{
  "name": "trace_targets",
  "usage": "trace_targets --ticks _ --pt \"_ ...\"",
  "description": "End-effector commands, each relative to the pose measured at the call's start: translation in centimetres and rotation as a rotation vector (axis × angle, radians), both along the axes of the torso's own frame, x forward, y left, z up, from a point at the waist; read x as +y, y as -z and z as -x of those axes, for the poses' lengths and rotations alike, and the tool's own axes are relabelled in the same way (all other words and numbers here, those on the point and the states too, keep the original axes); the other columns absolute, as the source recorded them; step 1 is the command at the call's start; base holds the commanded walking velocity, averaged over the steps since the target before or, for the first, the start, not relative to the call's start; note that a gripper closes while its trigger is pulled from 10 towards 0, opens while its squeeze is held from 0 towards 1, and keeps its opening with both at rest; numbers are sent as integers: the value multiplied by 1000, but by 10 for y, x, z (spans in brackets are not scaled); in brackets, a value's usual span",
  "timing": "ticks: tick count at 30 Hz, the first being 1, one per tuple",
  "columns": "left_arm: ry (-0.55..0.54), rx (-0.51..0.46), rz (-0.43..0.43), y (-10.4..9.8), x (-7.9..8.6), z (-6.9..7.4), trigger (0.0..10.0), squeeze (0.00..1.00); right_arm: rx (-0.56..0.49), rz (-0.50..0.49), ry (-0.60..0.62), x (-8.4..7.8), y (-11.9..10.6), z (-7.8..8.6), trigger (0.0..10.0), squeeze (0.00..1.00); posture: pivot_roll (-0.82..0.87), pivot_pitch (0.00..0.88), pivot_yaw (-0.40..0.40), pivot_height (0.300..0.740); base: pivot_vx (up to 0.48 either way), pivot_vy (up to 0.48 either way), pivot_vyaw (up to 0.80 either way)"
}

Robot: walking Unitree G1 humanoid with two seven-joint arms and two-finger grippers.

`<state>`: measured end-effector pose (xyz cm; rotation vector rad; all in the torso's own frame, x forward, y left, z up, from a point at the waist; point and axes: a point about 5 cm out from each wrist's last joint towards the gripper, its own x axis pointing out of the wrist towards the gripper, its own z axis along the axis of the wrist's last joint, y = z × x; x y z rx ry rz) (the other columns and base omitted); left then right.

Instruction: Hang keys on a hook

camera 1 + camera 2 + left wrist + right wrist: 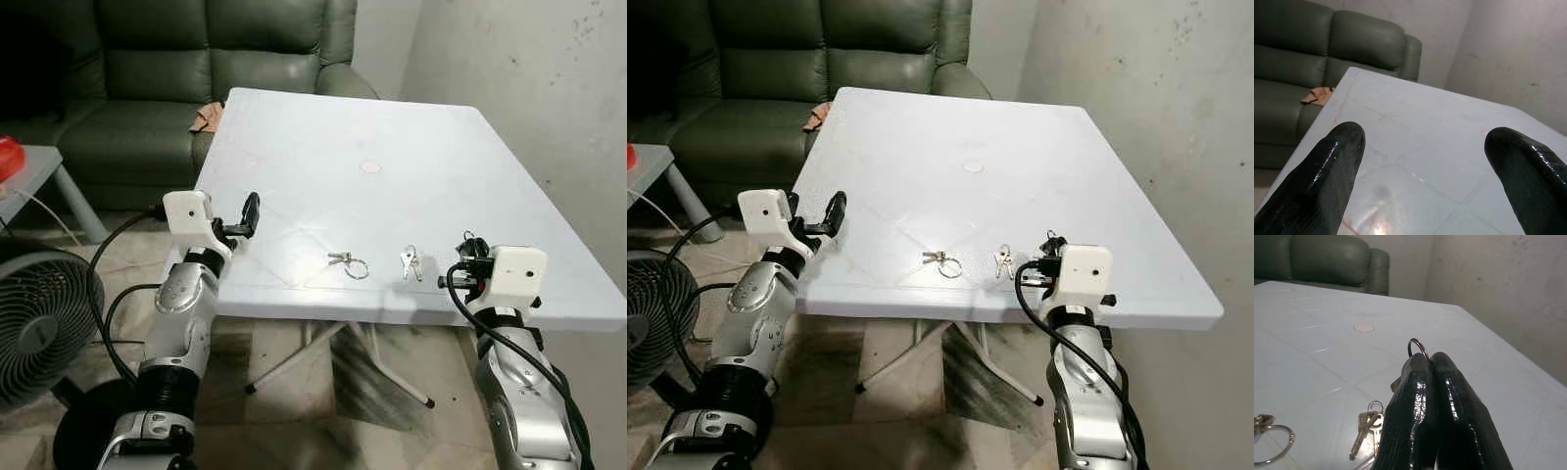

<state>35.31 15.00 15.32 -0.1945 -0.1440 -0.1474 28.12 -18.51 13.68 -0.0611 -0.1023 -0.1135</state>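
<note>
Surface (411, 147): white folding top, square, beside a grey wall (549, 88); a small round mark (370, 167) near its middle.

Keys, three lots, all near the front edge:
- Ring with keys (350, 262), lying flat, centre front.
- Small key pair (410, 261), lying flat, just right of the first lot, apart from it.
- Key ring (1418, 348), pinched in the right tool, its loop standing up above the fingertips; whatever hangs below is hidden by the fingers.

Right tool (1431, 360): fingers pressed together, clenched on the key ring, held over the front right part of the surface, near the small key pair.

Left tool (1422, 147): fingers wide apart, released, holding nothing, poised over the front left corner of the surface.

Surroundings: green sofa (196, 69) behind the surface, with a brownish cloth (206, 118) on its seat; fan (39, 323) on the floor at left; side table (39, 166) with a red item (10, 155).
</note>
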Motion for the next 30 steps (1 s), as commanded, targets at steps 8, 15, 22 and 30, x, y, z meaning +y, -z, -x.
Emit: trace_targets --ticks 8,15,22,30 --pt "0 15 -4 -3 -2 -3 10000 0 -11 3 15 -3 -5 2 10000 0 -3 0 -39 740 0 0 -763" --pt "-2 26 -21 -2 -1 -3 10000 0 -6 2 26 -4 -5 4 10000 0 -8 0 -35 740 0 0 -763" --pt "0 27 -29 -2 -2 -3 10000 0 -1 -1 36 -5 -4 6 10000 0 -13 0 -33 740 0 0 -760" --pt "12 27 -4 -2 -2 -2 10000 0 3 -5 47 -5 -3 9 10000 0 -19 0 -26 740 0 0 -756"
